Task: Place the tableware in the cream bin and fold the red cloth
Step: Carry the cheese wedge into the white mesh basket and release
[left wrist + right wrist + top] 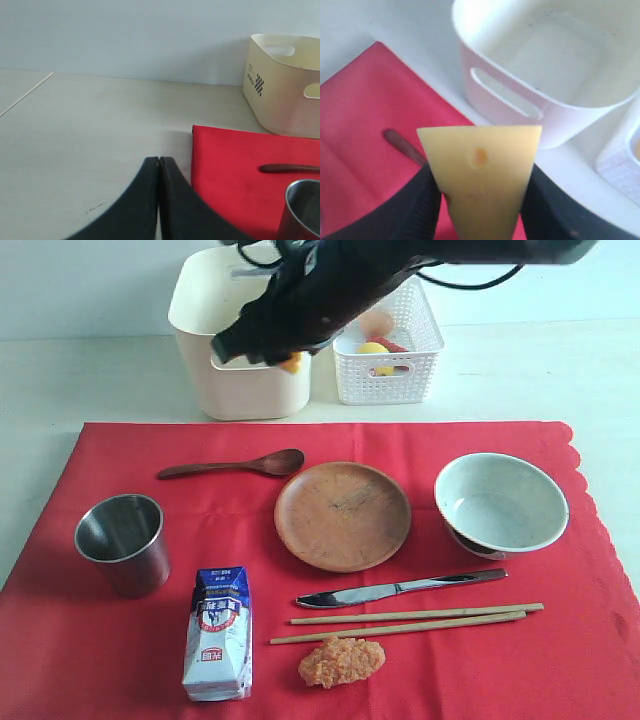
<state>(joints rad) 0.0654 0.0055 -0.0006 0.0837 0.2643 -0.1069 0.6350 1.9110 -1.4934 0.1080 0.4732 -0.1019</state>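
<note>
Pale counter [560,370] carries the red cloth [600,640], and all the tableware lies on it. The steel cup [122,540] is at the left, the wooden spoon [235,465] and brown plate [342,515] are in the middle, and the grey-green bowl [500,505] is at the right. The knife [400,589] and chopsticks [410,622] lie side by side in front of the plate. Behind the cloth stands the cream bin [240,390], which shows nothing inside in the right wrist view.

The right claw [480,195] hangs near the bin and grips a yellow cheese wedge [480,150], its fingers parted as wide as the wedge. The left claw [159,172] is fully closed on nothing, over bare counter beside the cloth's edge.

I judge the cup to be light, stiff and slippery, so one finger inside the rim is best. The bowl seems breakable; take its rim gently. The plate lies flat, so only its raised edge gives a hold. The chopsticks are thin and may roll. The cloth is soft; take it at a corner.
</note>
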